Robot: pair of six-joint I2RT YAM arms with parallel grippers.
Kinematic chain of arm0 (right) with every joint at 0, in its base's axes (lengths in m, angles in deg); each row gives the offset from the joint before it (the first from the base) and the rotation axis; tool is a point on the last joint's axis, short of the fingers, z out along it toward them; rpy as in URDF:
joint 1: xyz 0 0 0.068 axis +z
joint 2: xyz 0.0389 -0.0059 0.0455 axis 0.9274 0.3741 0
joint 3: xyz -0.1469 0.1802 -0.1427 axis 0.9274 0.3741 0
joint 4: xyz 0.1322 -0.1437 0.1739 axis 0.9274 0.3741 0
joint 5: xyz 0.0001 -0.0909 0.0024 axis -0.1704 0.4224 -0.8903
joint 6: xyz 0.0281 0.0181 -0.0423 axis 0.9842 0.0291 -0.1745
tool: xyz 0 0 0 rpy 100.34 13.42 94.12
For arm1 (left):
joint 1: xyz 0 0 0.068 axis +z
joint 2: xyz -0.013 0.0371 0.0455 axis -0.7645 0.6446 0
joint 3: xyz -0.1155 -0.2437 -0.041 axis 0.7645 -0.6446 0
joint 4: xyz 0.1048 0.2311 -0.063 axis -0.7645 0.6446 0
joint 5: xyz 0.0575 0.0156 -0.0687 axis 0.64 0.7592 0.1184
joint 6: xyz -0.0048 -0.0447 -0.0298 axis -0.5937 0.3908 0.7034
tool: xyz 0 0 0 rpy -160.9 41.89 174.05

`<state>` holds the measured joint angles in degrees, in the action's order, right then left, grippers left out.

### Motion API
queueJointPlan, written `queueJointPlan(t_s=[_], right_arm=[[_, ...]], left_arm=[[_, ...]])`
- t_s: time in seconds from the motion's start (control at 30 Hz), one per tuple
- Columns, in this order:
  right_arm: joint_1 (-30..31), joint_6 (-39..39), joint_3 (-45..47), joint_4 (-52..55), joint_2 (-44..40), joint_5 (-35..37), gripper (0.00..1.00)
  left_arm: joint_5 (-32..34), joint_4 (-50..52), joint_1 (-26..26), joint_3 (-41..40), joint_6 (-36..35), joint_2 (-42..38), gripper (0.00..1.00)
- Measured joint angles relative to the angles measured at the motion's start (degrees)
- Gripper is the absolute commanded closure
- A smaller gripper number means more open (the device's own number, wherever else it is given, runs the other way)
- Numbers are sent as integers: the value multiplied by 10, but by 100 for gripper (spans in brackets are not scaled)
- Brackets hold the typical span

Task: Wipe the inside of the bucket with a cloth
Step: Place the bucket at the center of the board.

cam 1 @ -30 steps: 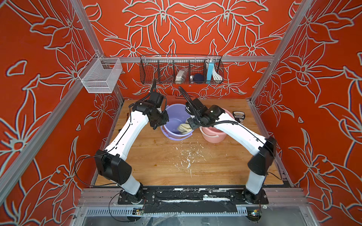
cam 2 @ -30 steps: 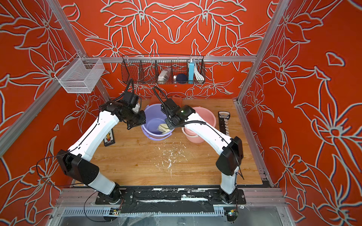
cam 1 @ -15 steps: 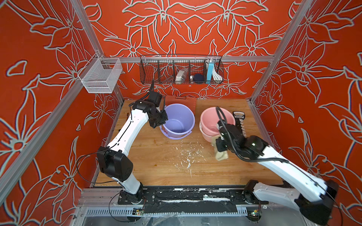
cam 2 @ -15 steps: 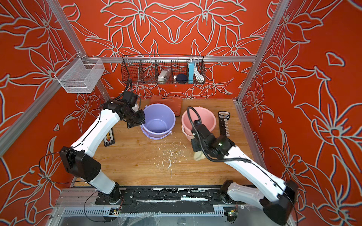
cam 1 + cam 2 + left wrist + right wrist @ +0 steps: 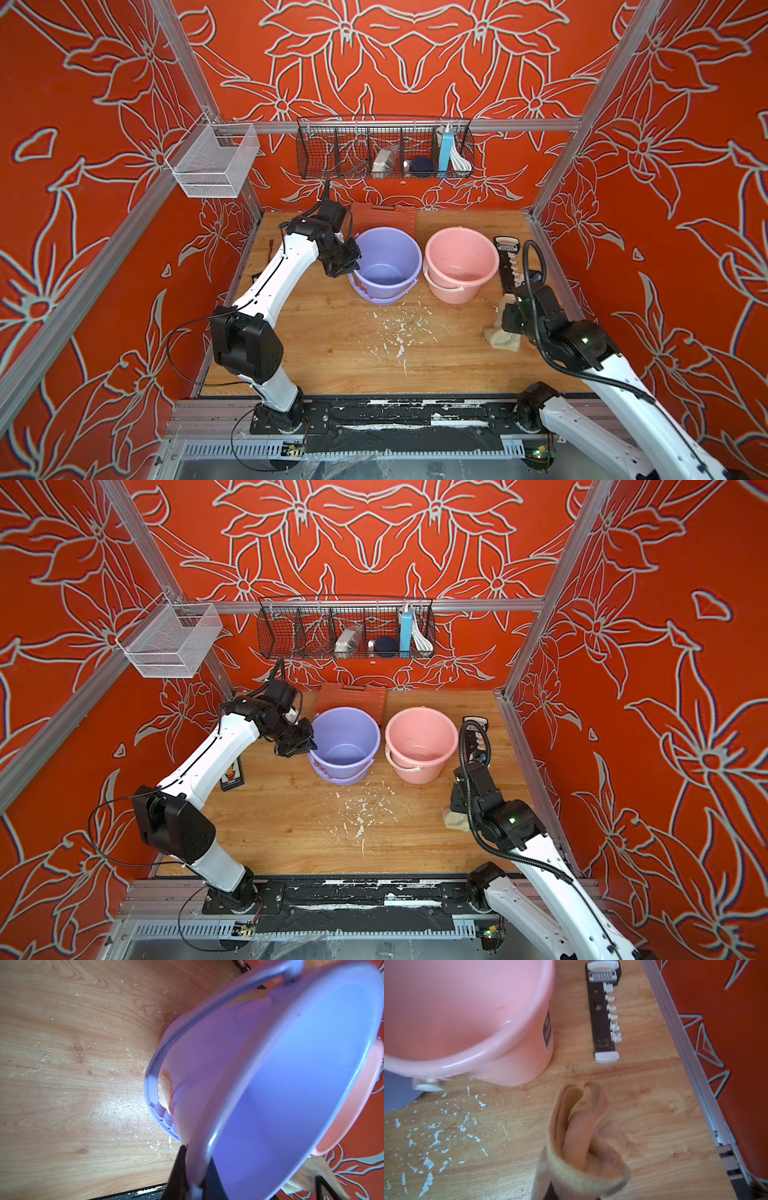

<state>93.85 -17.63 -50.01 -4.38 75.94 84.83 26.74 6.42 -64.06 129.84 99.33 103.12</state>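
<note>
A purple bucket (image 5: 405, 253) stands at the back middle of the wooden table, seen in both top views, and nothing lies inside it. My left gripper (image 5: 348, 266) is shut on its left rim; in the left wrist view the black fingers (image 5: 178, 1167) pinch the purple bucket's wall (image 5: 291, 1084). The cream-beige cloth (image 5: 502, 337) hangs folded from my right gripper (image 5: 510, 318), which is shut on it near the table's right edge. The cloth's lower end (image 5: 577, 1136) hangs above the wood. It hides the right fingers in the right wrist view.
A pink bucket (image 5: 461, 257) stands right of the purple one. A black strip with white clips (image 5: 509, 262) lies beside the right wall. An orange case (image 5: 382, 212) leans at the back under a wire basket (image 5: 384, 149). White flakes (image 5: 395, 336) litter the middle.
My right arm has drawn the cloth out of the purple bucket and swung it to the right front of the table. The left gripper stays on the rim.
</note>
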Motion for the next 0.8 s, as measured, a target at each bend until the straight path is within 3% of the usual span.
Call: queueJointPlan(t_s=[0.33,0.43,0.57,0.73,0.8], right_arm=[[-159,-22,71,-78,82,-136,100],[-190,-32,80,-108,116,-167,100],[-212,-45,91,-130,156,-195,98],[-245,-58,99,-158,191,-225,91],[-255,-63,104,-166,198,-231,89]], left_arm=[[-15,9,0,-13,1,10,100],[-17,12,0,-13,0,12,95],[-23,13,0,-13,-2,22,76],[-33,18,0,-9,-9,30,24],[-34,24,0,0,-10,32,17]])
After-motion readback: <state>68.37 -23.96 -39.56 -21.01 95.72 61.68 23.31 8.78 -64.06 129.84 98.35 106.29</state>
